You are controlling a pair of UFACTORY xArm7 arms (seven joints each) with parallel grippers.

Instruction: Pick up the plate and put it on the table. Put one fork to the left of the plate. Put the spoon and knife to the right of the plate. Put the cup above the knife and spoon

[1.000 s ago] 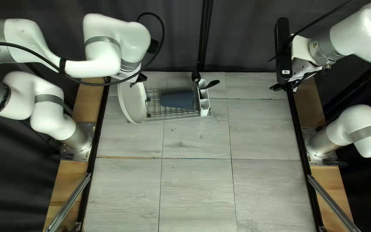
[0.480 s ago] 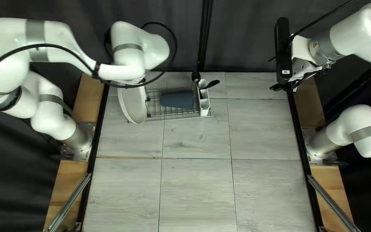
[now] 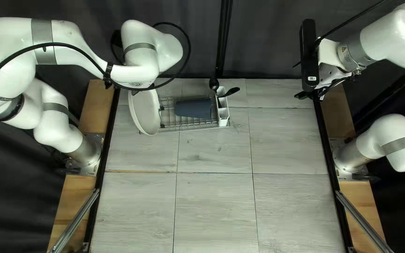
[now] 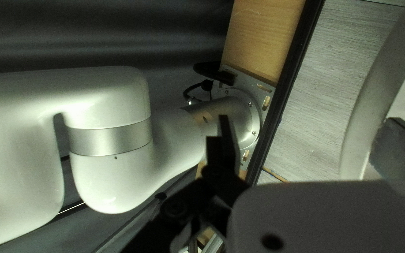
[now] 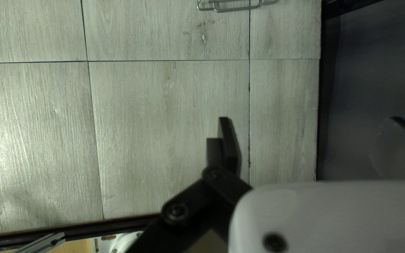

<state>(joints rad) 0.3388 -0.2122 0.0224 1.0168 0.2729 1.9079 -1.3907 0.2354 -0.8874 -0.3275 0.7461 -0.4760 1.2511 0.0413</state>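
"Where's the round white plate?"
"Tilted at the silver wire rack, grey wood-grain bench, dark curtain behind."
"Arms?"
"Both bent; left black gripper spread open, right black gripper too."

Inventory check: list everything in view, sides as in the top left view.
Table: one, pale grey, centre
Rack: one, silver wire, table's far side
Caddy: one, white, rack's right end
Plate: one, off-white, rack's left end
Cup: one, dark blue, in the rack
Cutlery: at least two, black, in the caddy
Curtain: one, dark, behind the table
Boards: at least two, tan, side edges
Arms: two, white, one each side
Left tool: one, black, by the plate
Right tool: one, black, far right
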